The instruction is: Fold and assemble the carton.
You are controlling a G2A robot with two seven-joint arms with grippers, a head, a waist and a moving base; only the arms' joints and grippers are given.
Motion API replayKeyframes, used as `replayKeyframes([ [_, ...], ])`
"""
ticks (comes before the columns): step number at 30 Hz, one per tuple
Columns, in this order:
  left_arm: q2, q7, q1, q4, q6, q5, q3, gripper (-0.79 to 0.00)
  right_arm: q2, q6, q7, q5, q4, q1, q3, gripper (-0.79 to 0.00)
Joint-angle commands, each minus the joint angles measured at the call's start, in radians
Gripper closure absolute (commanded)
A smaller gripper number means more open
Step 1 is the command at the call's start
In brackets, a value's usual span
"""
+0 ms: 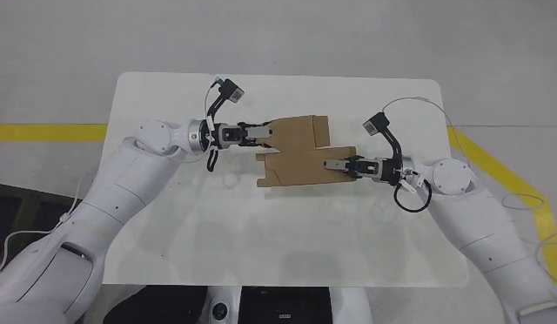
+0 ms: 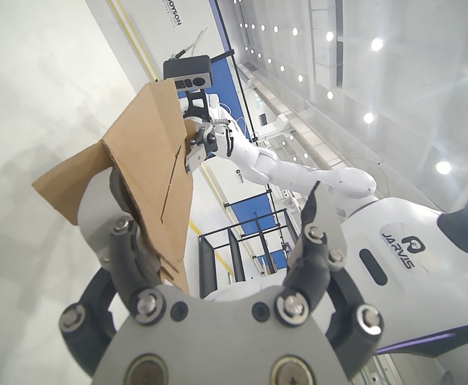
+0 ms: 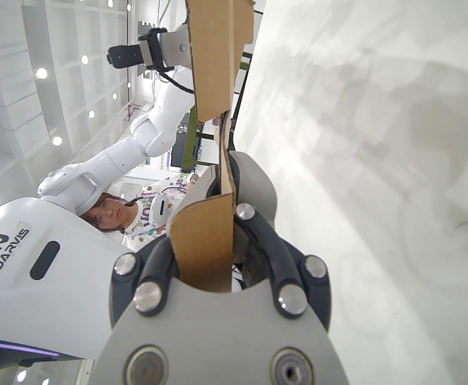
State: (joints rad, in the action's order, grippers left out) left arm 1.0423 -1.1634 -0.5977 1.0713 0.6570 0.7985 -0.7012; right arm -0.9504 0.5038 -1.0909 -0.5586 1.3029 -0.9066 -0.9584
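Note:
A flat brown carton (image 1: pixel 294 150) is held above the white table (image 1: pixel 174 237) between both arms. In the left wrist view the carton (image 2: pixel 149 142) rises as a creased panel with a flap bent sideways. My left gripper (image 2: pixel 210 206) is open, one finger (image 2: pixel 93 202) lying against the cardboard's underside and the other finger (image 2: pixel 322 218) standing well apart. From above, the left gripper (image 1: pixel 264 132) is at the carton's left end. My right gripper (image 3: pixel 226 176) is shut on the carton's (image 3: pixel 210 41) edge, and it pinches the right end (image 1: pixel 332 164) of the lower panel.
The table's right edge (image 1: pixel 448 150) lies close behind the right arm. Yellow floor tape (image 1: pixel 52 132) runs past both sides of the table. Bare tabletop stretches in front of the carton (image 1: pixel 287 237).

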Motion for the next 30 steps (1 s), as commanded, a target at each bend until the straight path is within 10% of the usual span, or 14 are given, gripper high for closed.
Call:
replayKeyframes([
  [1, 0.001, -0.003, -0.003, 0.001, -0.004, -0.003, -0.003, -0.252, -0.001, -0.001, 0.001, 0.002, 0.0, -0.002, -0.004, 0.0],
  [13, 0.01, -0.02, -0.015, -0.018, -0.02, -0.036, -0.017, 0.0, -0.005, -0.008, -0.011, 0.011, 0.014, -0.01, -0.033, 0.0],
  [19, 0.013, -0.024, -0.019, -0.021, -0.024, -0.046, -0.025, 0.0, -0.008, -0.013, -0.019, 0.017, 0.019, -0.014, -0.041, 0.0],
  [22, 0.015, -0.024, -0.02, -0.021, -0.024, -0.049, -0.029, 0.0, -0.01, -0.015, -0.024, 0.025, 0.018, -0.013, -0.044, -0.785],
  [30, 0.014, -0.018, -0.015, -0.014, -0.018, -0.05, -0.056, 0.0, 0.002, 0.013, 0.02, 0.179, -0.042, -0.019, -0.091, -0.785],
])
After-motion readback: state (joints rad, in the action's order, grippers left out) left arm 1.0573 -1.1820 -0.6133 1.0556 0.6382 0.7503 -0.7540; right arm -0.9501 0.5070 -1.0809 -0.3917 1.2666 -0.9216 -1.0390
